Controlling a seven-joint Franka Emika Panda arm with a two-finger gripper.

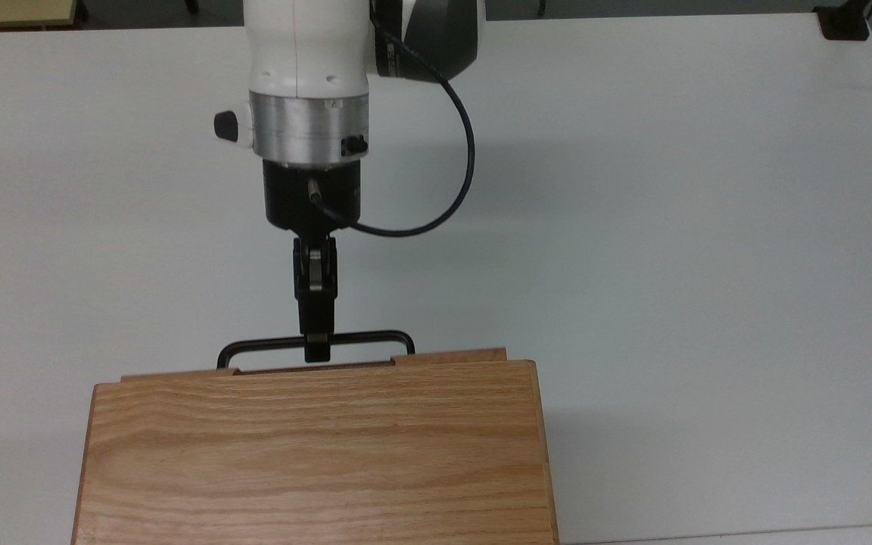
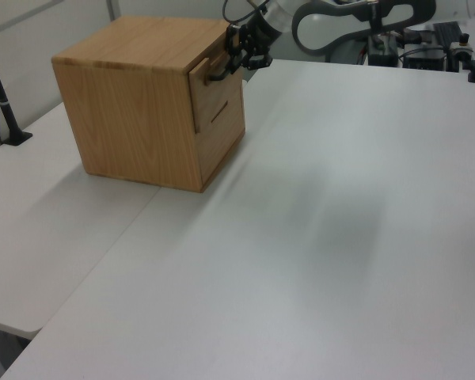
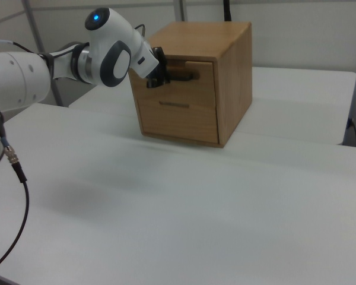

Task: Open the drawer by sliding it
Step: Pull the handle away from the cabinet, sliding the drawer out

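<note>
Hand is clamped on the thin black bar handle of the drawer, gripping it just off the middle of the bar, a bit toward the top view's left. You can see the same grip in the left view and the right view, fingers closed around the bar with the wrist angling down from the front of the cabinet.

So the landmark here is the oak cabinet, a boxy wooden thing sitting on the white worktop. The drawer is the upper one in the cabinet's front face, and it's slid out just a little: in the top view a narrow strip of its front panel pokes out past the cabinet's top edge, with the handle sticking out beyond that. In the right view the drawer front stands slightly proud of the cabinet face. Below it there's a second drawer that sits flush with the cabinet front.

A black cable loops off the arm's wrist, out to the top view's right of the hand.
</note>
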